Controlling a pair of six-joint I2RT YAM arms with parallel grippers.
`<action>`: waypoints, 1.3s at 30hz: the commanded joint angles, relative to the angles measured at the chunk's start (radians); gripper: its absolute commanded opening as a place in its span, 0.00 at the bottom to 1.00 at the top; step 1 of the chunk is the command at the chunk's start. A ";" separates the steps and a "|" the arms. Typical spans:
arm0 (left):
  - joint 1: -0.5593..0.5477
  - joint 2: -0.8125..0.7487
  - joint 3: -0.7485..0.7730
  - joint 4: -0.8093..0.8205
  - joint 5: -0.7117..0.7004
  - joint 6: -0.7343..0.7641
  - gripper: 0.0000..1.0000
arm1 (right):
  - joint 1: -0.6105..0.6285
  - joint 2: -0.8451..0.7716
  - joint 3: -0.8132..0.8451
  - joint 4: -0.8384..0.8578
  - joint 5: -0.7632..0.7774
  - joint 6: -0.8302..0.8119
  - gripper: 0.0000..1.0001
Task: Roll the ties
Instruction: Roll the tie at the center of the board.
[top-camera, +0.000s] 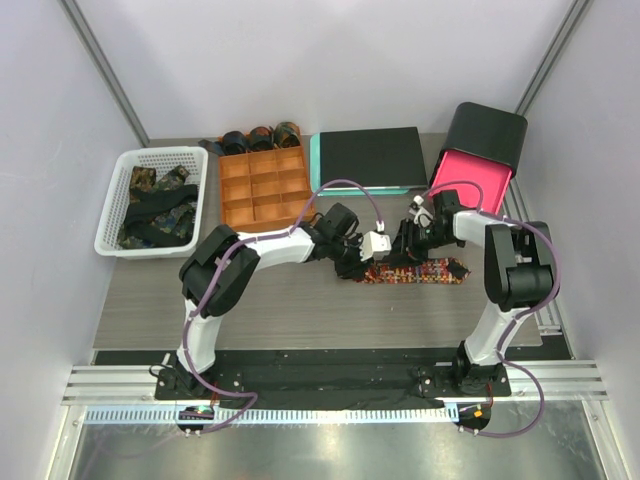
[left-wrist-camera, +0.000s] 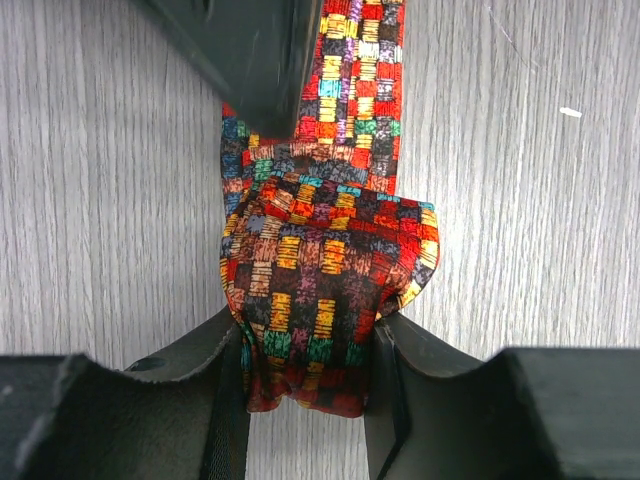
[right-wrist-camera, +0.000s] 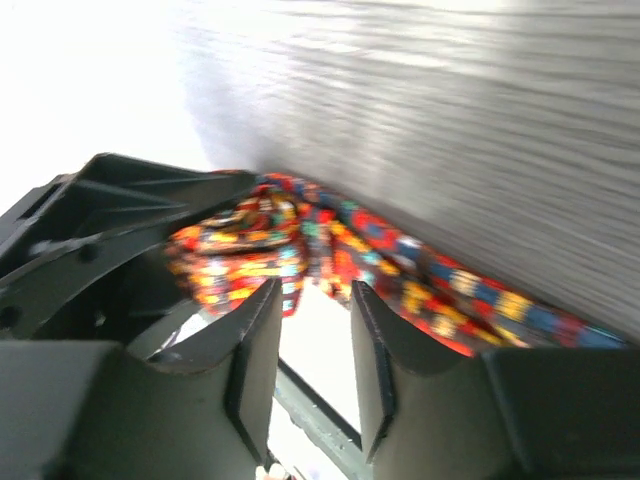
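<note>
Checked tie on surface, centre, part-rolled at its 9 o'clock end | left end effector pinching that coil, we judge to keep it tight | right end effector spread, empty, just beside the coil.

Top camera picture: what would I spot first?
The bright checked tie lies stretched across the middle of the table. The left gripper pinches its bunched-up end. A black-and-pink box stands at the far right, and an orange tray sits at the back left.
</note>
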 joint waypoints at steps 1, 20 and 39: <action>0.006 -0.015 -0.020 -0.048 -0.078 -0.030 0.22 | 0.000 0.006 -0.016 -0.039 0.107 -0.029 0.37; 0.015 -0.060 -0.079 -0.087 -0.213 -0.030 0.27 | 0.003 0.139 0.085 -0.107 0.235 -0.137 0.28; 0.015 -0.037 -0.063 -0.105 -0.200 -0.019 0.34 | 0.155 0.000 0.008 0.128 -0.039 0.179 0.50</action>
